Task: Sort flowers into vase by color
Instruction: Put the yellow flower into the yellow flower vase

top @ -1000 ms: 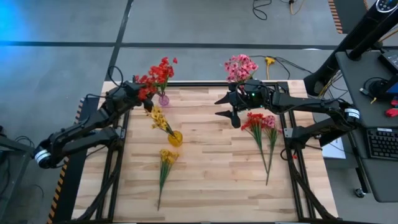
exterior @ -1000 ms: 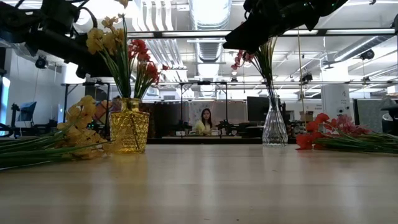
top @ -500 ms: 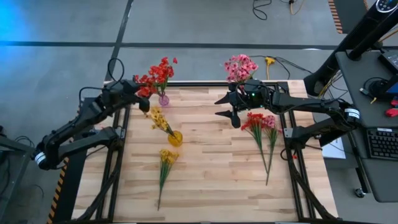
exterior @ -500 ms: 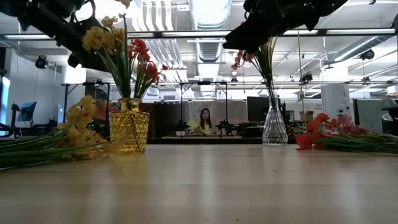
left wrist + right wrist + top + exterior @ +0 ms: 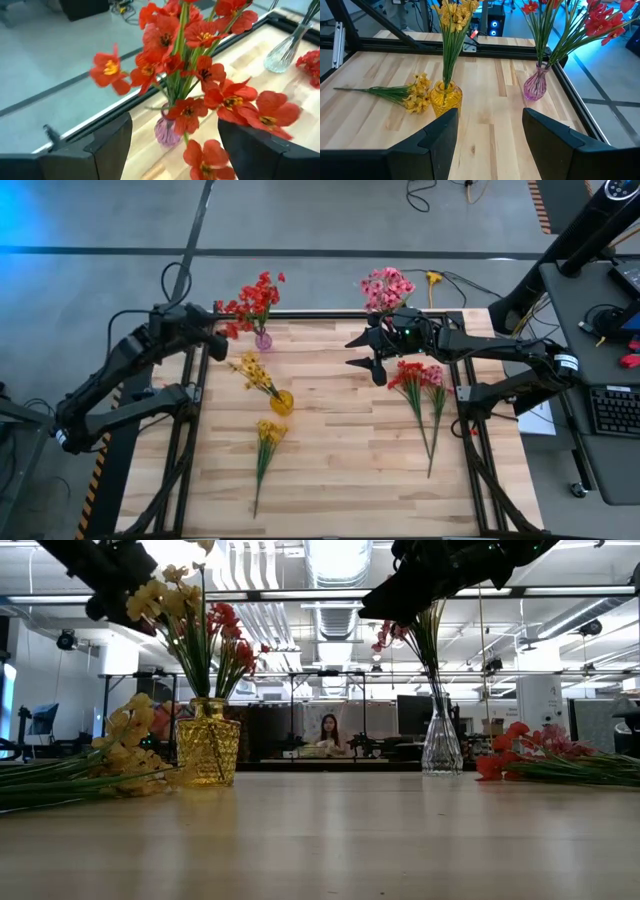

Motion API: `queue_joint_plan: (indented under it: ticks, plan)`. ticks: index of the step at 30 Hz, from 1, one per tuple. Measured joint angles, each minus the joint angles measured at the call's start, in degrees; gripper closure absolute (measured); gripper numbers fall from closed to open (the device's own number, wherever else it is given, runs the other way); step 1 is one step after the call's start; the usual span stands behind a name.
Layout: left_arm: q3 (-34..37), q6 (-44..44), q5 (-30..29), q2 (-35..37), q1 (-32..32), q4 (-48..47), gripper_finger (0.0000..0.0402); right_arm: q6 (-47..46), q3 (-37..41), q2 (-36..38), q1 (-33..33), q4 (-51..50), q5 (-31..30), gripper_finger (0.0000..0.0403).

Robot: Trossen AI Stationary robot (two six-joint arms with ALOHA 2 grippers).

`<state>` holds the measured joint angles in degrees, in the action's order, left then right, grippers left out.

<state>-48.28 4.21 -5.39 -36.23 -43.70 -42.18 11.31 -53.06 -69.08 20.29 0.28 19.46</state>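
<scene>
near edge first: loose yellow-blossom sprig [image 5: 265, 450] lies flat on the pale wood-plank table [image 5: 330, 480], approx 7 o'clock of table centre, blossoms toward the middle, thin green stem trailing to the front edge. just beyond it the amber cut-glass vase [image 5: 283, 402] holds yellow sprigs [image 5: 254, 370] leaning toward 11.

at 3 o'clock, a loose red sprig [image 5: 408, 375] and a loose pink sprig [image 5: 435, 377] lie side by side, heads touching, stems running toward 5.

right gripper [image 5: 363, 351] hovers just off 9 o'clock of those heads, jaws wide, empty.

far edge: small pink glass vase [image 5: 263, 339] w/ red flowers [image 5: 257, 297] at approx 11; clear glass vase [image 5: 441, 748] w/ pink flowers [image 5: 386, 287] at approx 1, base hidden under the right arm in the high view.

left gripper [image 5: 172, 150] sits off the table's far-left corner facing the red bunch, fingers well apart, holding nothing.

handling (judgement): sprigs look very light, stems thin and springy, prob wire-cored plastic; blossom clusters soft, would crush or snag. best grip = bare stem mid-length, below the leaves, pinched across the stem. stems lie flat on wood so fingers must come right down to the surface. vases look tippy, esp. the small pink one: lower stems in gently.
</scene>
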Motion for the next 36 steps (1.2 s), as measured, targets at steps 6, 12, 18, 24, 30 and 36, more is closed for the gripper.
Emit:
queue_joint_plan:
  ticks: [6,12,18,24,30,36]
  plan:
    - [-6.1,3.8,-0.1,0.1,0.0,-10.3,0.0125,-1.1,0.0,0.0,0.0,-0.1,0.0,0.0188]
    - [-10.6,5.7,-0.2,1.5,0.0,-14.4,0.0125,-4.8,0.0,0.1,0.0,-1.9,0.0,0.0188]
    - [-13.6,5.3,-0.1,3.7,0.0,-13.4,0.0125,-12.4,0.0,0.1,0.0,-8.4,0.0,0.0188]
    - [-12.0,5.1,4.6,7.0,0.1,-6.5,0.0125,-21.6,0.0,0.1,-0.9,-17.5,-0.1,0.0188]
    - [-7.4,4.5,14.3,9.2,0.2,-0.3,0.0136,-30.5,0.0,0.0,-5.7,-28.9,-3.8,0.0188]
    - [-4.9,4.8,16.9,10.1,0.2,2.4,0.0155,-42.3,0.0,0.0,-12.4,-39.6,-8.7,0.0188]
